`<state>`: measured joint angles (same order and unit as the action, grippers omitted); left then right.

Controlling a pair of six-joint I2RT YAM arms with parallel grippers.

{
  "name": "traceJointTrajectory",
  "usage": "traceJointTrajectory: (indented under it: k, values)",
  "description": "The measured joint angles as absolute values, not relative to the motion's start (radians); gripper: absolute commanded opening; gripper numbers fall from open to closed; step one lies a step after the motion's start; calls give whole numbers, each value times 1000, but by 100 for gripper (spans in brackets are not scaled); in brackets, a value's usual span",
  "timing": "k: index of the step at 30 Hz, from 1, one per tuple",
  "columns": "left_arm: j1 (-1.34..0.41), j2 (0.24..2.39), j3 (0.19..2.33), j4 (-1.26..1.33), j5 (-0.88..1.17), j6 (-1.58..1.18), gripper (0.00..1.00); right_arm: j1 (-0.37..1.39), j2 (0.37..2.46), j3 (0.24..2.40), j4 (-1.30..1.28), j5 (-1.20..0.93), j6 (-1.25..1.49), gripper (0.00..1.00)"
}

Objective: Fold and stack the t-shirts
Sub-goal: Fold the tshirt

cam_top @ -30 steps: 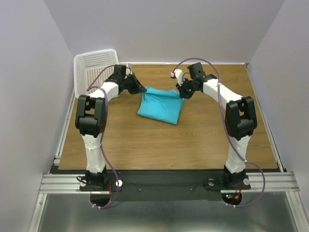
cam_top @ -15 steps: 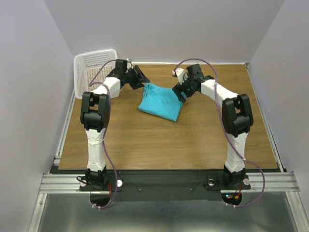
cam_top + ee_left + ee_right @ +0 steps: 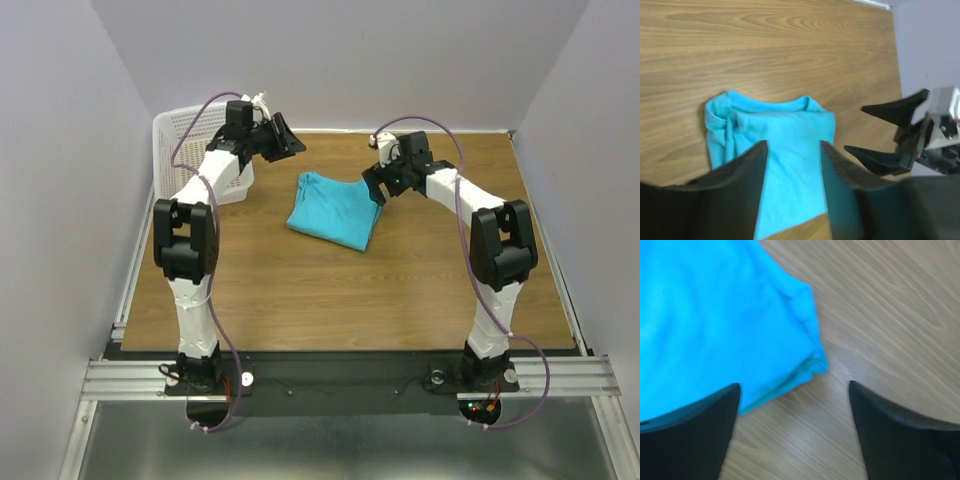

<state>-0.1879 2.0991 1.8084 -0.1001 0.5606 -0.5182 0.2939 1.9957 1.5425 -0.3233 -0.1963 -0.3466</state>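
Lying folded on table (image 3: pixel 300 300): turquoise t-shirt (image 3: pixel 335 215); left hand (image 3: pixel 288 141), right hand (image 3: pixel 374 189) both spread open, empty, clear of cloth.

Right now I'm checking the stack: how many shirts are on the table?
1: a folded turquoise shirt lies on the table, toward the back. The basket at far left may hide more.

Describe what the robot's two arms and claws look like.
The left arm and right arm have white links, black joint housings and a looping purple cable. The left claw and right claw each have two black, tapered, wedge-shaped fingers.
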Motion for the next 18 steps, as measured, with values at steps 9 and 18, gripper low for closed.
traceJointTrajectory:
  k: [9,18]
  values:
    - [-239,2038,1629,-67,693,-422,9,283,2018,1557,-321,-479,-245,15]
    - [-311,2206,1654,-47,741,-417,8,282,2147,1615,-325,-496,-175,11]
